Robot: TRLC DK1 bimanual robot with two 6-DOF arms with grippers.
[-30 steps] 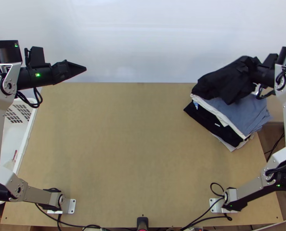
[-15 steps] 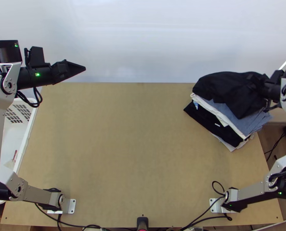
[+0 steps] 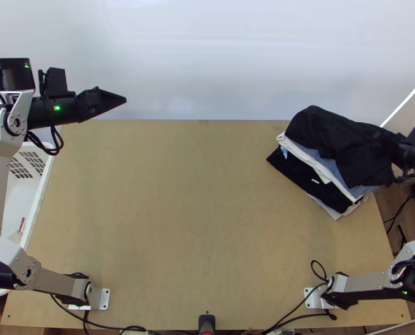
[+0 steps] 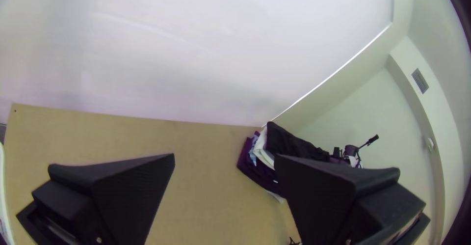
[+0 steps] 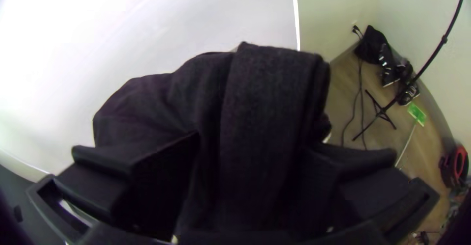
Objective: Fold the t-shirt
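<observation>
Gaping wide: L tool (image 3: 124, 100). R tool (image 3: 376, 135) spread too, blk shirt (image 3: 336, 131) in btwn.

At the table's (image 3: 185, 212) far right, a stack of clothes (image 3: 305, 181) sits on its surface, with the t-shirt (image 3: 338, 139) on the stack, apparently resting there, though the arm hides part of it. Left of the table stands a basket (image 3: 38, 194). Behind its far edge rises a panel (image 3: 207, 67); at its near edge, the arm bases (image 3: 104, 298) stand left and right.
</observation>
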